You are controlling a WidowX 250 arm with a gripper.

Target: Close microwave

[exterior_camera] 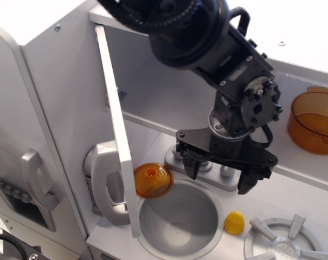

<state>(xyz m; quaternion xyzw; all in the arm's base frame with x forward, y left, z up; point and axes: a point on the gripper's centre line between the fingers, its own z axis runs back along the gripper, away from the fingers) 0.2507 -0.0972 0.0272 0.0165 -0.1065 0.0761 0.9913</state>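
Microwave (153,76) is seen at upper left w/ its white door (116,124) swung wide open, edge-on to cam, while the black claw (222,177) is held open & empty over the round grey sink (180,222), apart from door

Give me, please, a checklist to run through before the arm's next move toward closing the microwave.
1. Microwave door open, so closing is needed: ok.
2. Claw open and empty: ok.
3. Claw in contact with the door: not ok; it hangs apart, above the sink.
4. Door's swing path free: cannot tell; the orange lid lies by its lower edge.
5. Door handle reachable: cannot tell.
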